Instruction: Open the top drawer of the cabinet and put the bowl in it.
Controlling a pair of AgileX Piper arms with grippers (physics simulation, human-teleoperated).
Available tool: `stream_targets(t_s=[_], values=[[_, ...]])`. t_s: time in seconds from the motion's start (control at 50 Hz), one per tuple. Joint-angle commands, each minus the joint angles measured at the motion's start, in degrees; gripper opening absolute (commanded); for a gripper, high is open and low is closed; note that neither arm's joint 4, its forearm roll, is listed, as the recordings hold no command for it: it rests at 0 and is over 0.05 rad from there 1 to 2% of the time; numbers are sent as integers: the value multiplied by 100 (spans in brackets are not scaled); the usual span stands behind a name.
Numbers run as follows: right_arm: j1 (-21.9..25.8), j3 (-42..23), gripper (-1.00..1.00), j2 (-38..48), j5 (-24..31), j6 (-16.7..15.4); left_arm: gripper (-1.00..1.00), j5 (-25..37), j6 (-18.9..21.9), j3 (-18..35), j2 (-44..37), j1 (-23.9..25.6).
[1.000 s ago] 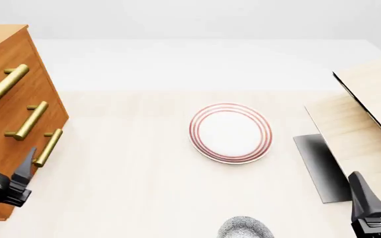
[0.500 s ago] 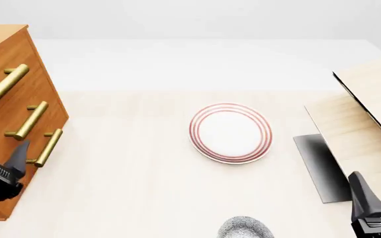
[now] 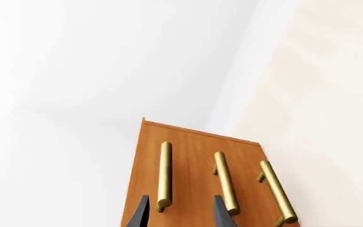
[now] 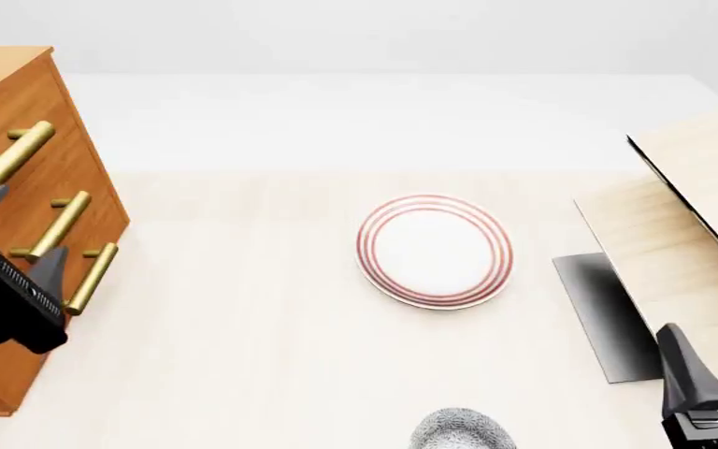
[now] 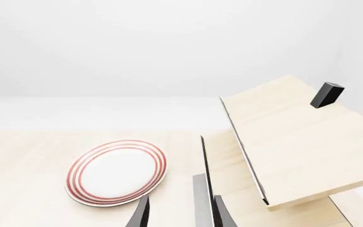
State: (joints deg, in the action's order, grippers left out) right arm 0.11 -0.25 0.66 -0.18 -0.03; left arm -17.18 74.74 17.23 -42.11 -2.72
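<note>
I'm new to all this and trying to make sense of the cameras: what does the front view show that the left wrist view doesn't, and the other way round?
Only the front view shows the flat white plate with red rings, the speckled blue-grey bowl at the table's near edge, the pale wooden boards and the right gripper. Only the left wrist view looks straight along the left gripper, whose open fingers straddle the lower end of the top brass bar handle. Both show the orange-brown wooden cabinet, drawers closed, and its three handles.

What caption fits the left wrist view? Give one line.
Open left gripper nears the cabinet, aimed between two brass handles.
</note>
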Motion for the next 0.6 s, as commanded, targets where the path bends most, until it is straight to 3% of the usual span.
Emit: stream_targets(t_s=[0.02, 0.24, 0.6], values=[[-1, 2, 100, -10, 1, 0, 100, -524, 503, -29, -440, -157], [-2, 2, 100, -9, 1, 0, 100, -1149, 908, -81, -915, -326], [-2, 2, 100, -10, 2, 0, 100, -1720, 1188, 49, -1494, -629]])
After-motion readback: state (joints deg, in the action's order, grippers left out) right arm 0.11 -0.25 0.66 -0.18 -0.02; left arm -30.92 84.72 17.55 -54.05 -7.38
